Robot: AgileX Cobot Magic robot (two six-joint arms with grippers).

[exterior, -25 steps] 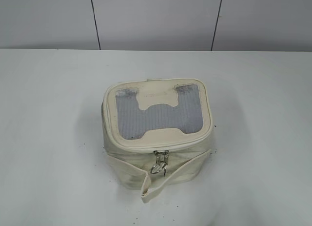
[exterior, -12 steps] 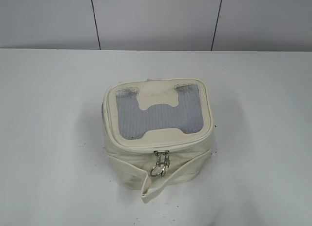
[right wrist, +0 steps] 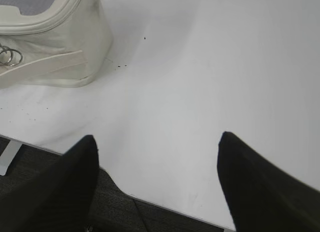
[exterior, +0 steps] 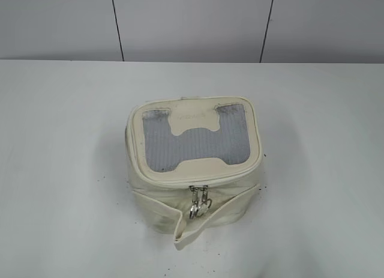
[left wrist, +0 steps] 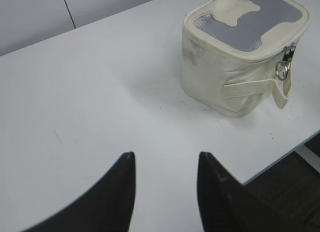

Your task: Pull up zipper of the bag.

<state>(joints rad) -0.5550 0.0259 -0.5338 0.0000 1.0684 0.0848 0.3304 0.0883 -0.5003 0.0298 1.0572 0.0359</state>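
The cream-white bag stands on the white table, its grey mesh top panel facing up. The zipper runs round the top rim, and two silver pulls with rings hang at the front middle. A loose cream strap droops below them. Neither gripper shows in the exterior view. My left gripper is open and empty, well left of the bag. My right gripper is open and empty above the table's front edge, right of the bag.
The table's front edge lies under my right gripper, with dark floor below it. A grey panelled wall stands behind the table. Small dark specks dot the surface near the bag.
The ring pulls at the bag's front have swung slightly. The bag itself has not moved.
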